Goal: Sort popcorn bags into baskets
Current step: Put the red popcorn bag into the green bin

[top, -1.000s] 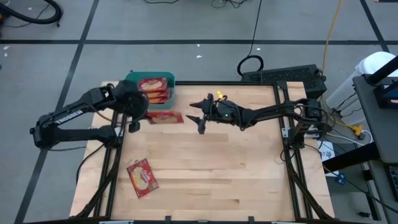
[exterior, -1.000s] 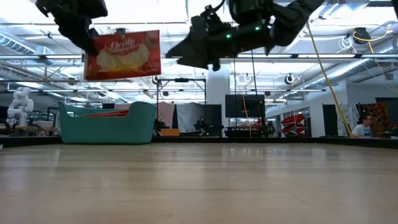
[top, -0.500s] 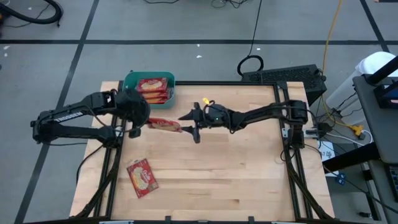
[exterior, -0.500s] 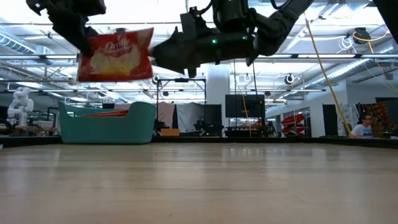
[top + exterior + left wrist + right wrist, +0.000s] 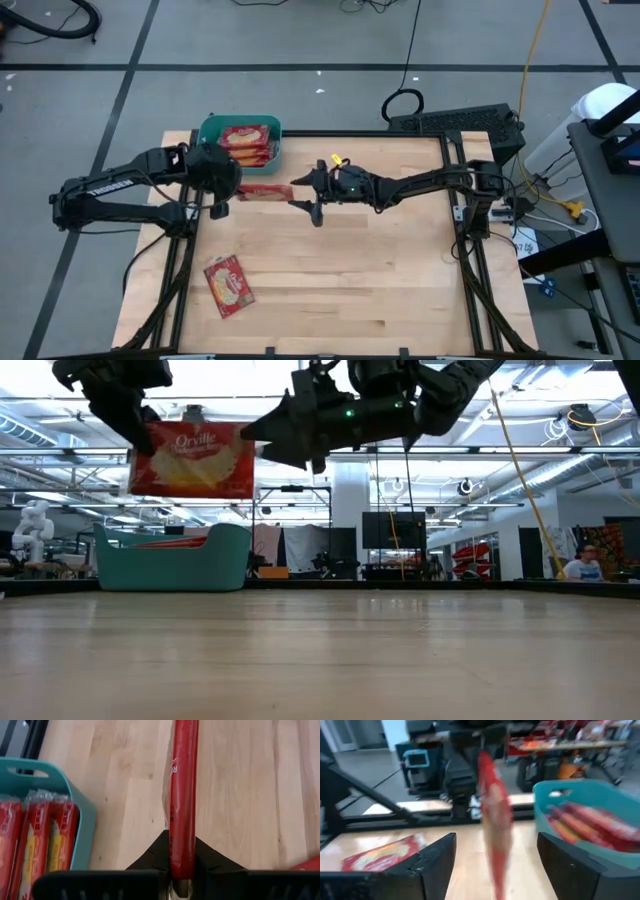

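My left gripper (image 5: pixel 228 190) is shut on a red popcorn bag (image 5: pixel 264 190), held in the air on the near side of the teal basket (image 5: pixel 212 128). In the low view the bag (image 5: pixel 192 460) stands on edge, with its printed face toward the near edge. My right gripper (image 5: pixel 294 194) is open at the bag's free right end. In the right wrist view the bag (image 5: pixel 492 820) shows edge-on between the two fingers, apart from both. Several red bags (image 5: pixel 248 142) stand in the basket. Another bag (image 5: pixel 229 285) lies flat near the table's near left corner. My left gripper pinches the bag's left end (image 5: pixel 181 862) between its two fingers, coming at it from the table's left. In the low view the hold is at the upper left corner (image 5: pixel 148 438). The bag is lifted clear, upright on its long edge, and reaches out rightward from the fingers.
The basket (image 5: pixel 175 560) stands at the table's far left corner, just beyond the held bag. Bare wood takes up the middle and right of the table (image 5: pixel 400 270). Cables and a dark case lie on the floor past the far edge.
My right gripper has moved toward the table's left, up to the held bag, and its open fingers now stand on either side of the bag's free end. The bag tipped for a moment in my left gripper and now hangs level again, edge-up as seen from above.
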`<state>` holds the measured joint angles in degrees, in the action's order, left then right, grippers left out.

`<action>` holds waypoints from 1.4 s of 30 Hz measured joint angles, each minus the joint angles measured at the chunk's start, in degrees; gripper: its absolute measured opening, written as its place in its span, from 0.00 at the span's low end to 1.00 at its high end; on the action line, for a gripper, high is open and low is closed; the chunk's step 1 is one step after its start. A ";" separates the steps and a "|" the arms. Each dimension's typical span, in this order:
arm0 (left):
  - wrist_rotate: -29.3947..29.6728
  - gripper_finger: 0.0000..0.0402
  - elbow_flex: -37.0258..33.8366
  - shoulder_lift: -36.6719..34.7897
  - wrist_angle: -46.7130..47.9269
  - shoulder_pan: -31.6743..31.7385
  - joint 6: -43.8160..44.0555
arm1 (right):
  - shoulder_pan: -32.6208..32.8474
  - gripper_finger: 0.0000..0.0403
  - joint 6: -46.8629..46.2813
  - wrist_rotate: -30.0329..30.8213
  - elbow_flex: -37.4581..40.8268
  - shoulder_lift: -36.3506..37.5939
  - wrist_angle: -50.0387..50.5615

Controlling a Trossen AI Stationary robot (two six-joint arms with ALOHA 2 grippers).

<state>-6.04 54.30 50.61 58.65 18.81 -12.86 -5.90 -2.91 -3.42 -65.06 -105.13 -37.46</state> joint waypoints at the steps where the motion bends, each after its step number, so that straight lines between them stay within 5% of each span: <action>1: -0.14 0.08 0.00 0.00 -0.19 -0.07 -0.12 | -0.01 0.68 0.38 0.35 0.00 -0.32 -1.06; 10: -2.10 0.08 0.00 0.00 -4.71 -1.23 -1.03 | 0.35 0.56 2.07 -2.76 -0.02 -2.33 -6.11; 18: -3.91 0.09 0.00 0.02 -6.12 -2.86 0.55 | 0.23 0.18 2.56 -2.87 -0.02 -3.17 -8.22; 22: -3.95 0.20 0.00 -0.01 -5.80 -2.92 4.46 | -0.22 0.03 2.80 -2.84 -0.02 -3.20 -7.68; 31: 11.89 0.51 -0.10 -3.09 -1.43 -3.21 14.65 | -2.09 0.06 3.76 -3.00 1.69 -1.62 0.41; 42: 12.54 0.49 -18.25 -9.90 -22.91 -6.74 23.75 | -5.17 0.01 0.16 -4.38 6.86 0.62 -5.75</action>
<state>6.49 36.05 40.71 35.74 12.07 10.89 -11.07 -2.74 -7.81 -58.19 -104.51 -43.22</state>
